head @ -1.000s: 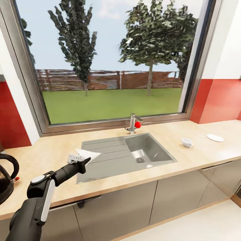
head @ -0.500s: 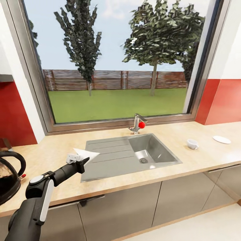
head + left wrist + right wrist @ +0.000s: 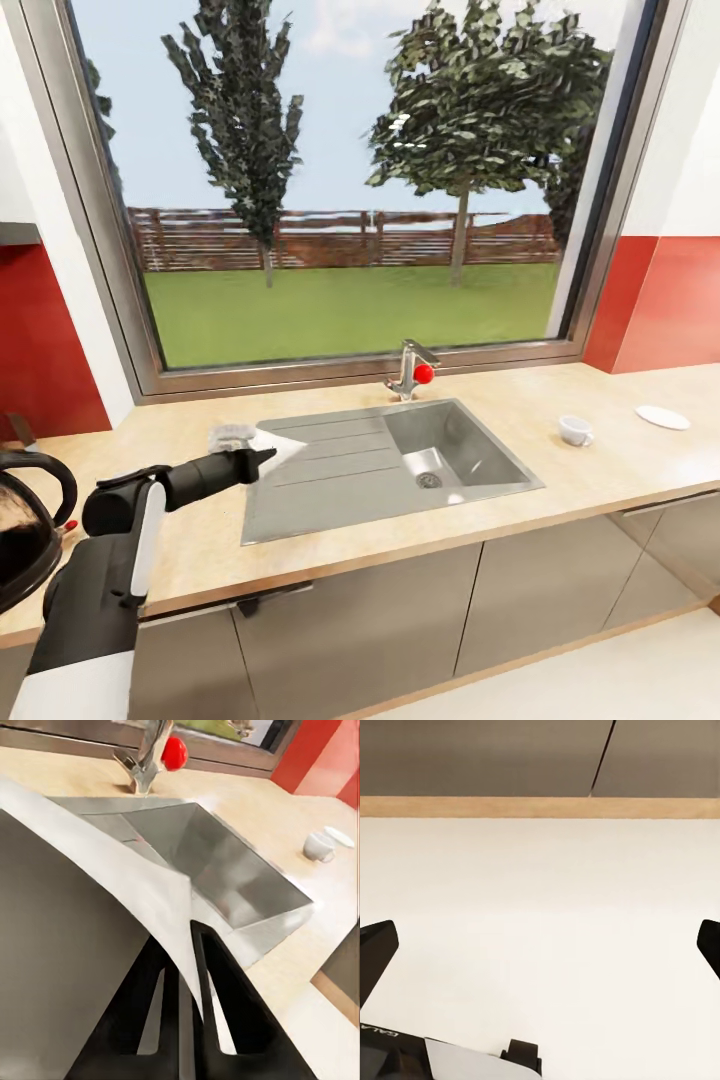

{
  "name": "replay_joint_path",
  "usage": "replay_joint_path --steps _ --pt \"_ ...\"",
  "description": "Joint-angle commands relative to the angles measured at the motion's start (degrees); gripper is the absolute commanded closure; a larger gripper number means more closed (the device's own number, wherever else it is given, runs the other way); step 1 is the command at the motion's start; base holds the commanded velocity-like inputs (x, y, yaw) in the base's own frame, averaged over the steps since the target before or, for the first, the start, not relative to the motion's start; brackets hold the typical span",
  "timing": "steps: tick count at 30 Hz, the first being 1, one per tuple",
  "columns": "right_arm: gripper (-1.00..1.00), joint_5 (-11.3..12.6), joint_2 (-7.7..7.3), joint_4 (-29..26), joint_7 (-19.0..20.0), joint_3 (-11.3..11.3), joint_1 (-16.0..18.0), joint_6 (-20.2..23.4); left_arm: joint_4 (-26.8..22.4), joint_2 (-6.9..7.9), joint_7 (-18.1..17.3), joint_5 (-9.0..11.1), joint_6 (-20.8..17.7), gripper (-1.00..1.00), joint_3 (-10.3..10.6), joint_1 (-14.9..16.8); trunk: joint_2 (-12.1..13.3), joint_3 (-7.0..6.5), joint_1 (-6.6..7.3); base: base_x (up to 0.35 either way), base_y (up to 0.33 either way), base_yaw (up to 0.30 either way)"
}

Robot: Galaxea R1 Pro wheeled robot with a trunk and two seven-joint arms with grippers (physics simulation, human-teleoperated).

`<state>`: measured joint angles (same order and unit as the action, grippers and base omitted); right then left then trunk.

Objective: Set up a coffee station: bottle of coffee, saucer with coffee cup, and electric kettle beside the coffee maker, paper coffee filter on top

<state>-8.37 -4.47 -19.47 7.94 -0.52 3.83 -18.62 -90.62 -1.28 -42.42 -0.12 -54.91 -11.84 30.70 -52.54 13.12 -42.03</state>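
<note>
My left gripper (image 3: 262, 457) reaches over the sink's draining board and is shut on the white paper coffee filter (image 3: 284, 447), which looks faint and nearly edge-on in the head view. In the left wrist view the filter (image 3: 112, 862) spreads wide ahead of the closed left gripper (image 3: 177, 937). The electric kettle (image 3: 24, 530) stands at the far left of the countertop (image 3: 180, 440). The coffee cup (image 3: 575, 430) and the saucer (image 3: 662, 417) sit apart on the right, the same cup (image 3: 319, 846) and saucer (image 3: 339, 836) showing beyond the basin. My right gripper (image 3: 540, 945) hangs open over the pale floor.
A steel sink (image 3: 455, 440) with a draining board is set into the countertop below a large window. A faucet (image 3: 410, 368) with a red knob stands behind it. Grey cabinet fronts (image 3: 350, 620) run under the counter, and red wall panels flank the window.
The camera shifted slightly before half a second ago. Since then my left wrist has risen and rolled, so the filter has gone from a flat white triangle to a faint edge-on sliver.
</note>
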Motion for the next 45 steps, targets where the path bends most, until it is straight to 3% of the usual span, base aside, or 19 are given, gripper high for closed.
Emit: replay_joint_path --steps 1,11,19,21,22,23,24,25,29,30,32,34,35,37,38,39,42,44,45 --pt "-1.00 -0.4 -0.01 0.0 0.1 -0.1 0.0 -0.2 0.0 -0.03 -0.3 -0.4 -0.7 1.00 -0.1 1.1 -0.1 0.09 -0.01 0.000 0.000 0.000" --pt "-1.00 -0.4 -0.01 0.4 0.1 0.0 0.0 -0.2 0.8 0.20 -0.1 -2.7 -2.5 1.00 -0.1 12.0 -0.1 0.09 -0.01 0.000 0.000 0.000" --pt "-1.00 -0.4 -0.01 1.5 0.1 0.1 0.0 -0.3 12.6 0.22 0.0 -4.3 -2.7 1.00 -0.1 24.1 -0.1 0.09 -0.01 0.000 0.000 0.000" --pt "-1.00 -0.4 -0.01 1.6 0.1 0.1 0.0 -0.3 19.0 0.18 1.1 -4.4 -2.7 1.00 -0.1 28.5 -0.1 0.09 -0.01 0.000 0.000 0.000" --pt "-1.00 -0.4 -0.01 1.6 0.1 0.1 0.0 -0.3 26.6 0.11 5.2 -4.5 -2.7 1.00 -0.1 33.9 -0.1 0.09 -0.01 0.000 0.000 0.000" --pt "-1.00 -0.5 -0.01 1.6 0.1 0.1 0.0 -0.3 29.3 0.08 7.0 -4.5 -2.7 1.00 -0.1 35.7 -0.1 0.09 -0.01 0.000 0.000 0.000" --pt "-1.00 -0.5 -0.01 1.6 0.1 0.1 0.0 -0.3 41.1 -0.10 13.8 -4.5 -2.8 1.00 0.0 43.5 -0.1 0.09 -0.01 0.000 0.000 0.000" --pt "-1.00 -0.5 -0.01 1.6 0.1 0.1 0.0 -0.3 46.6 -0.18 15.9 -4.5 -2.8 1.00 0.1 47.0 -0.1 0.09 -0.01 0.000 0.000 0.000" --pt "-1.00 -0.5 -0.01 1.6 0.1 0.1 0.0 -0.3 58.2 -0.20 18.3 -4.9 -2.8 1.00 1.2 54.9 -0.1 0.09 -0.01 0.000 0.000 0.000" --pt "-1.00 -0.5 -0.01 1.6 0.1 0.1 0.0 -0.3 62.9 -0.24 18.7 -5.5 -2.9 1.00 2.9 58.3 -0.1 0.09 -0.01 0.000 0.000 0.000" --pt "-1.00 -0.5 -0.01 1.6 0.0 0.1 0.0 -0.3 76.0 -1.71 19.3 -6.8 -3.0 1.00 10.1 66.6 -0.1 0.09 -0.01 0.000 0.000 0.000" --pt "-1.00 -0.5 -0.01 1.6 0.0 0.1 0.0 -0.3 85.5 -2.60 19.3 -7.2 -3.4 1.00 14.1 70.9 -0.1 0.09 -0.01 0.000 0.000 0.000" --pt "-1.00 -0.5 -0.01 1.6 0.0 0.1 0.0 -0.3 86.8 -2.66 19.2 -7.3 -3.7 1.00 15.6 71.5 -0.1 0.09 -0.01 0.000 0.000 0.000" --pt "-1.00 -0.5 -0.06 1.7 0.0 0.1 0.0 -0.3 88.6 -3.27 16.8 -7.5 -4.1 1.00 25.5 72.4 -0.1 0.09 -0.01 0.000 0.000 0.000" --pt "-1.00 -0.5 -0.05 1.7 0.0 0.1 0.0 -0.3 88.7 -3.70 15.6 -7.5 -4.1 1.00 27.5 72.4 -0.1 0.09 -0.01 0.000 0.000 0.000" --pt "-1.00 -0.5 -0.07 1.7 0.0 0.1 0.0 -0.3 88.8 -4.53 12.5 -7.6 -4.1 1.00 31.7 72.5 -0.1 0.09 -0.01 0.000 0.000 0.000" --pt "-1.00 -0.5 -0.09 1.7 0.0 0.1 0.0 -0.3 88.9 -5.30 6.6 -7.6 -4.2 1.00 38.3 72.8 -0.1 0.09 -0.01 0.000 0.000 0.000" --pt "-1.00 -0.5 -0.10 1.7 0.0 0.1 0.0 -0.3 89.0 -5.36 -4.0 -7.7 -4.2 1.00 47.5 74.3 -0.1 0.09 -0.01 0.000 0.000 0.000" --pt "-1.00 -0.5 -0.10 1.7 0.0 0.1 0.0 -0.3 89.0 -4.95 -6.0 -7.7 -4.2 1.00 48.7 74.5 -0.1 0.09 -0.01 0.000 0.000 0.000"
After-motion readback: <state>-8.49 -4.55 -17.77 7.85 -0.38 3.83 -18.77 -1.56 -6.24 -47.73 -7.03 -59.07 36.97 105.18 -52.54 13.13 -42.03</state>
